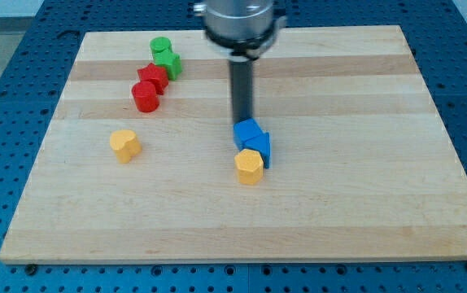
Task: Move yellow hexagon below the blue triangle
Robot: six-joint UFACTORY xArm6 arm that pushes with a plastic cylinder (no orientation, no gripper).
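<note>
The yellow hexagon (pixel 249 167) lies near the board's middle, touching the lower edge of a blue block. Two blue blocks sit together just above it: a cube-like one (pixel 248 131) and a triangular one (pixel 260 147) at its lower right. My tip (pixel 242 121) stands at the top edge of the upper blue block, touching or nearly touching it. The rod rises straight up to the arm's head at the view's top.
A second yellow block (pixel 124 145) lies at the left. Two red blocks (pixel 149 86) and two green blocks (pixel 166 57) cluster at the upper left. The wooden board (pixel 364 203) rests on a blue perforated table.
</note>
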